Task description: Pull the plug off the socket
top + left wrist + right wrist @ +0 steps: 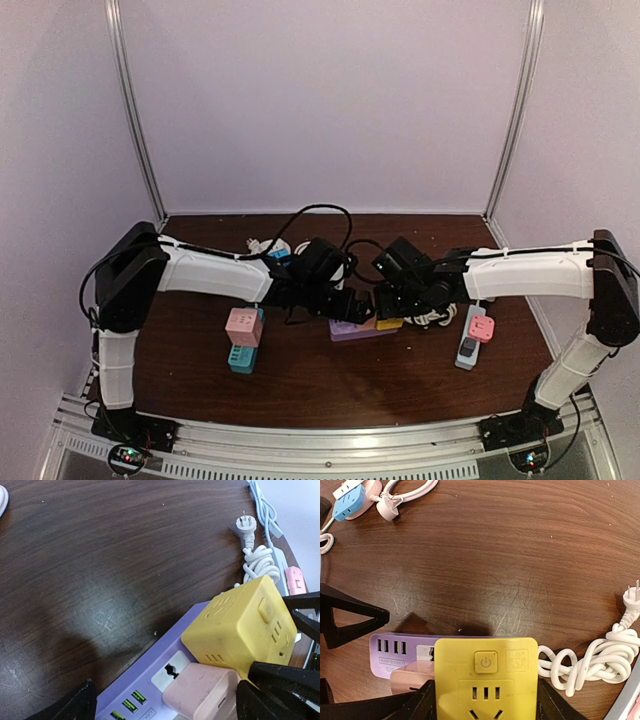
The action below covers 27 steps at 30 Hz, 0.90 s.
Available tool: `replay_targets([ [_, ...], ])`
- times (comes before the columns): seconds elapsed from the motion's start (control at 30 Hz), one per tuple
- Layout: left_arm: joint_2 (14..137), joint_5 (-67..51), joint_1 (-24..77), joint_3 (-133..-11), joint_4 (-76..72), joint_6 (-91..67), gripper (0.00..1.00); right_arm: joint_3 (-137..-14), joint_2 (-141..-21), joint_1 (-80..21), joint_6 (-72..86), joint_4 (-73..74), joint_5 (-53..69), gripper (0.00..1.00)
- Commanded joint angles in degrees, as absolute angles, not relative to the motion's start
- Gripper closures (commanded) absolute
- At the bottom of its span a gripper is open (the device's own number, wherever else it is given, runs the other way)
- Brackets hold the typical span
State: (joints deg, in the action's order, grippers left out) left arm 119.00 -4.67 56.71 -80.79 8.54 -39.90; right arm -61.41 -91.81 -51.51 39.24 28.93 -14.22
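A purple socket strip (150, 665) (395, 647) (352, 331) lies on the dark wooden table. On its right end stands a yellow cube plug (240, 625) (486, 680) (389, 323). My right gripper (486, 702) (392, 300) is shut on the cube's two sides. Its black fingers (295, 675) show in the left wrist view. A pink plug (200, 692) (410, 680) sits in the strip beside the cube. My left gripper (167, 707) (345, 304) is open, with one finger on either side of the strip and the pink plug.
A coiled white cord (590, 662) (260, 562) with a loose plug lies right of the strip. A grey strip with a pink cube (480, 328) lies at the right. A teal strip with a pink cube (243, 327) lies at the left. Blue and pink plugs (350, 500) lie at the back.
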Motion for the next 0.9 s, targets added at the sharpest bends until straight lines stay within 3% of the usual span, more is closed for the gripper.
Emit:
replay_targets([
  [0.0, 123.82, 1.88, 57.39, -75.68, 25.04, -38.18, 0.02, -63.07, -89.65, -52.32, 37.21, 28.50, -19.33, 0.89],
  [0.33, 124.28, 3.87, 56.79, -74.48, 26.56, -38.06, 0.02, -66.00, -90.92, -55.40, 36.46, 32.19, -24.97, 0.89],
  [0.67, 125.58, 4.03, 56.78, -74.53, 27.62, -37.09, 0.02, -61.06, -84.68, -49.84, 36.54, 25.64, -13.95, 0.87],
  [0.87, 125.77, 4.17, 56.78, -74.52, 27.66, -37.40, 0.02, -62.98, -85.65, -52.19, 35.19, 27.59, -17.10, 0.89],
])
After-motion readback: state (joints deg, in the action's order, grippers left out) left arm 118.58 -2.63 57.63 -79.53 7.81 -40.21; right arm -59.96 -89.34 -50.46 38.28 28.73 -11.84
